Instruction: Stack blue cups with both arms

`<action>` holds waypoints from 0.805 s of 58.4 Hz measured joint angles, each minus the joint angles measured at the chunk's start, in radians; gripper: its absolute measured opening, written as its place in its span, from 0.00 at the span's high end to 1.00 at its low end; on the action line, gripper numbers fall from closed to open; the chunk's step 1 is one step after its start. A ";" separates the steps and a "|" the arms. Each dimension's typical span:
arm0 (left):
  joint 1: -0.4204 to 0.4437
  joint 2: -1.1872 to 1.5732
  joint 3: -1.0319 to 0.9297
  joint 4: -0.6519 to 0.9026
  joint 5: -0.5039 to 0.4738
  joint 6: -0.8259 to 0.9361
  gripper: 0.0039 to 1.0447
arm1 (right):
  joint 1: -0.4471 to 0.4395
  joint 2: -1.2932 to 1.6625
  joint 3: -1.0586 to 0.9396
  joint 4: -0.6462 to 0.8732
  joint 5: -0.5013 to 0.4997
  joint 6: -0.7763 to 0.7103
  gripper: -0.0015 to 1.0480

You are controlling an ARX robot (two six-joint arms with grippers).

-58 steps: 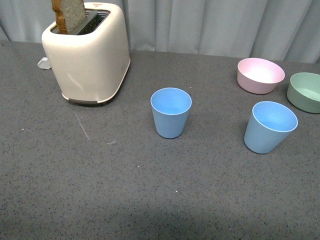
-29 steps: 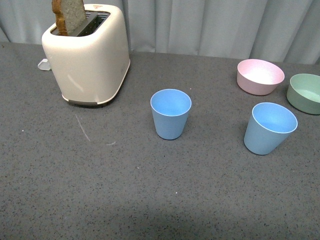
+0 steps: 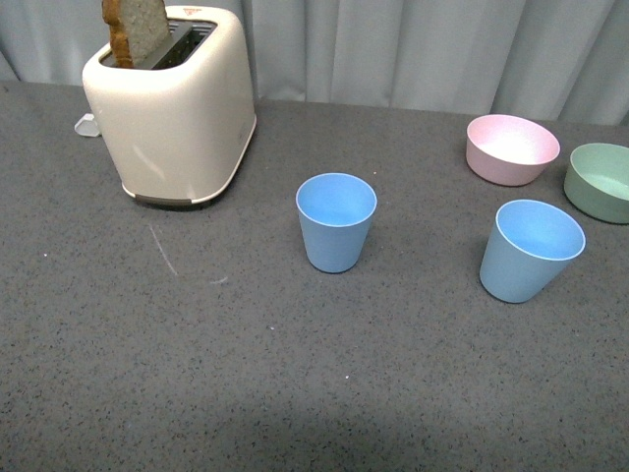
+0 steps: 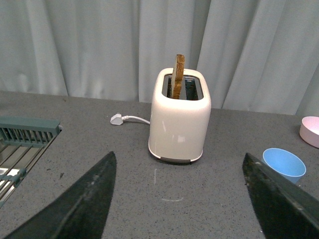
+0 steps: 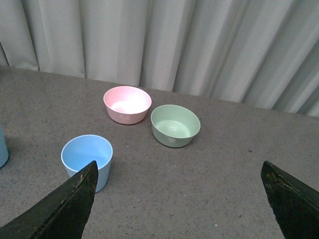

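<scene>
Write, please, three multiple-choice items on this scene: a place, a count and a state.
1. Where is the bread slice? A. in the toaster slot; B. in a bowl; C. lying flat beside it.
2. How many blue cups are there? A. one; B. two; C. three.
3. How do the cups stand? A. stacked; B. tipped over; C. upright and apart.
Answers: 1 A, it sticks up from the slot; 2 B, one mid-table, one near the pink bowl; 3 C, both mouths face up with bare table between.
</scene>
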 joint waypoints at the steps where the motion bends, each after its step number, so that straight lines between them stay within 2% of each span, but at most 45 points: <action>1: 0.000 0.000 0.000 0.000 0.000 0.000 0.22 | -0.007 0.051 0.012 0.031 -0.009 0.001 0.09; 5: 0.000 0.000 0.000 0.000 0.000 0.000 0.05 | -0.035 0.334 0.101 0.154 -0.049 0.020 0.09; 6: 0.000 0.000 0.000 0.000 0.000 0.000 0.05 | -0.038 0.363 0.113 0.159 -0.054 0.023 0.09; 12: 0.000 0.000 0.000 0.000 0.000 0.001 0.06 | -0.048 0.646 0.240 0.143 -0.075 0.059 0.09; 21: 0.000 0.000 0.000 0.000 0.000 0.002 0.06 | -0.038 0.983 0.439 0.026 -0.096 0.119 0.09; 47: 0.000 0.000 0.000 0.000 0.000 0.002 0.06 | 0.045 1.472 0.819 -0.211 -0.101 0.278 0.09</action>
